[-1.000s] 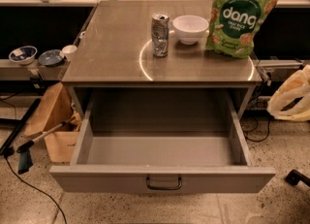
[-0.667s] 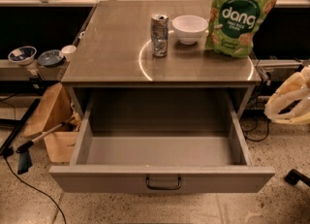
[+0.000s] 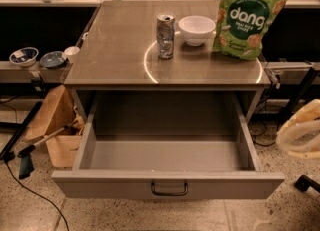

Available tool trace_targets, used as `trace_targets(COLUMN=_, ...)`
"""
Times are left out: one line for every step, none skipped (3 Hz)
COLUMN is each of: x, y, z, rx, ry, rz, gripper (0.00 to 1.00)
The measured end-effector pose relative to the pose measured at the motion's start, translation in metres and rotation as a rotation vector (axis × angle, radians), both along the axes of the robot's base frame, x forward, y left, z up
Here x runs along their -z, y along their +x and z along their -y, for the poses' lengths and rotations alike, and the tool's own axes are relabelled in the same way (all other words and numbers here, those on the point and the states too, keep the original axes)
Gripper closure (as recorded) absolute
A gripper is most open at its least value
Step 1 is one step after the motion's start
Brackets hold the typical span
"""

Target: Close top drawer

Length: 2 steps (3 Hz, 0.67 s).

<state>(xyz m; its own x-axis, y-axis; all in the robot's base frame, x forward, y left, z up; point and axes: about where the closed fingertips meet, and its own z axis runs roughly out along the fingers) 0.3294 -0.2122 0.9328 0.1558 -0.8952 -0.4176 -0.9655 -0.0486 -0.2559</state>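
Observation:
The top drawer [image 3: 167, 185] is a wide grey metal drawer pulled far out of the cabinet toward the camera. Its inside [image 3: 165, 154] is empty. A small dark loop handle [image 3: 170, 189] sits at the centre of its flat front. The two lower drawers are hidden under it. My gripper [image 3: 300, 134] shows as a pale rounded shape at the right edge, right of the drawer's right side and apart from it, about level with the drawer's side wall.
On the cabinet top [image 3: 115, 50] stand a silver can [image 3: 165, 36], a white bowl [image 3: 197, 29] and a green Dang snack bag [image 3: 244, 17]. A cardboard box [image 3: 59, 134] and a dark tool [image 3: 25, 165] lie left of the drawer. Small bowls [image 3: 24, 56] sit on a left shelf.
My gripper at the right edge has moved a short way at the same height and is beside the open drawer. The drawer has not moved.

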Motion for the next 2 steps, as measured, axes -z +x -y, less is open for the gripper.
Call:
trace_targets(x=0.015, y=-0.017, z=-0.007, rx=0.065, ry=-0.023, rz=0.0, gripper=1.0)
trace_targets(x=0.045, y=-0.014, z=-0.018, rx=0.13, ry=-0.043, rz=-0.015, gripper=1.0)
